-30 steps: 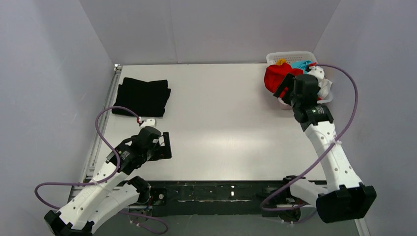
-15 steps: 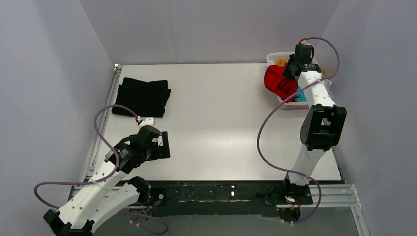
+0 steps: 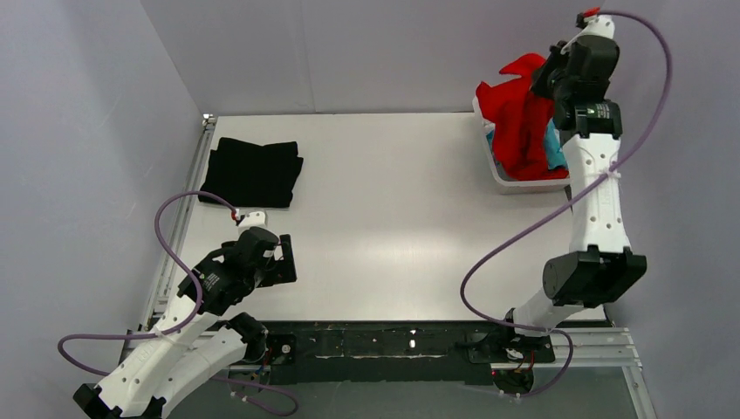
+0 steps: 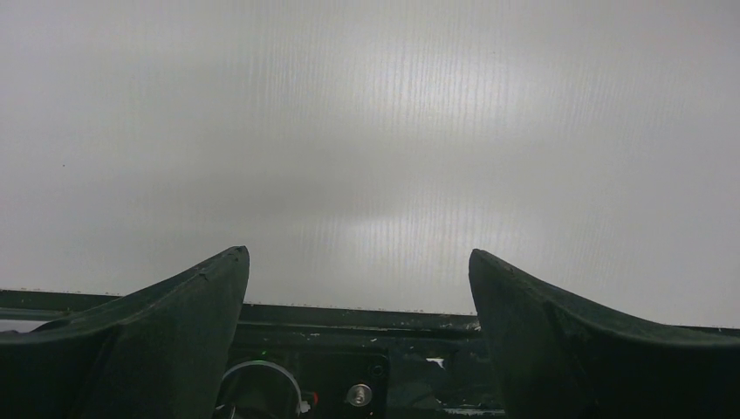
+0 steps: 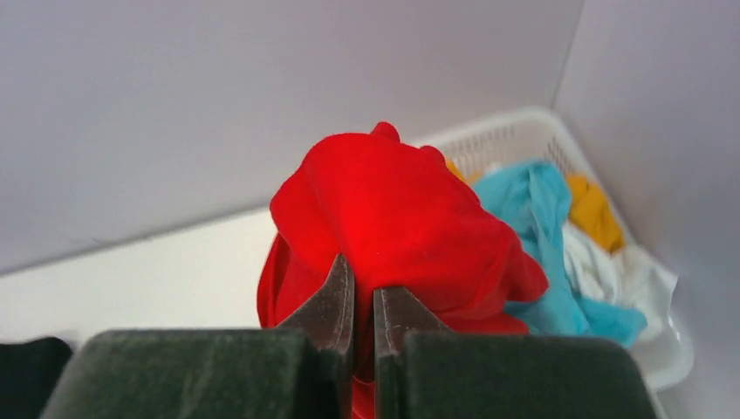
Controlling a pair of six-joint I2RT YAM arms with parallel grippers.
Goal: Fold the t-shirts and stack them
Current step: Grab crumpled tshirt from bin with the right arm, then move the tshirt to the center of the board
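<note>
right arm is up much higher than half a second ago. right gripper [image 5: 362, 295] fingers are clamped on the bright red cloth t-shirt [image 3: 522, 122], now lifted and hanging down into the white plastic lattice basket [image 3: 499, 177]. folded black t-shirt [image 3: 253, 171] unmoved at the white table [image 3: 393, 218]'s far left. left gripper [image 4: 358, 262] low near the front edge, fingers apart, nothing between them.

Top external: high on the near side, facing down and forward across the whole surface [image 3: 393, 218].
Left wrist: low, close over bare surface, looking out between the spread fingers of the left tool [image 4: 358, 254].
Right wrist: raised, tight behind the right tool [image 5: 362, 288]. It shares the red t-shirt [image 5: 393, 201] and the basket [image 5: 524, 131] with the top view.
</note>
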